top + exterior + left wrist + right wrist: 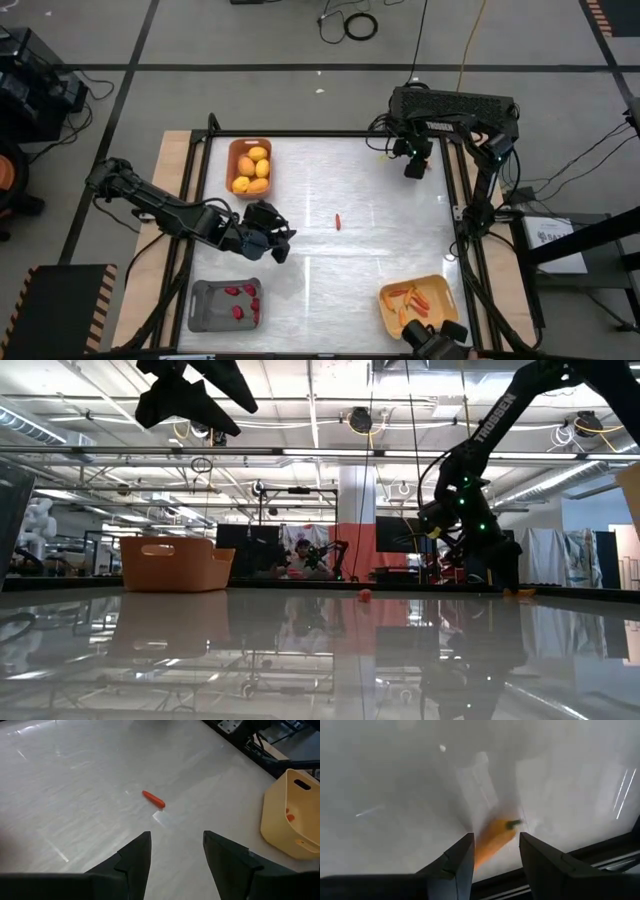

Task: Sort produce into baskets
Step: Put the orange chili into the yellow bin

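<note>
Overhead, my left tool (270, 243) hangs over the table (330, 190) at about eight o'clock from its centre, with one small red piece (338, 221) lying loose near the middle, off at its three o'clock. The orange-brown basket (249, 166) of yellow fruits (254, 170) sits at eleven o'clock, the grey basket (225, 304) with red pieces at seven, the yellow basket (417, 304) with orange sticks at five. My right tool (415, 165) hovers near the one o'clock corner. From table height, the red piece (365, 595) shows far back, with the orange-brown basket (176, 564) to its left. Through my left wrist, the fingers (135, 862) stand apart and hold nothing; the red piece (153, 799) lies ahead, the yellow basket (290, 815) off to the side. Through my right wrist, the fingers (457, 862) are spread, with an orange stick (492, 840) with a green stem lying between them on the table, not visibly clamped.
</note>
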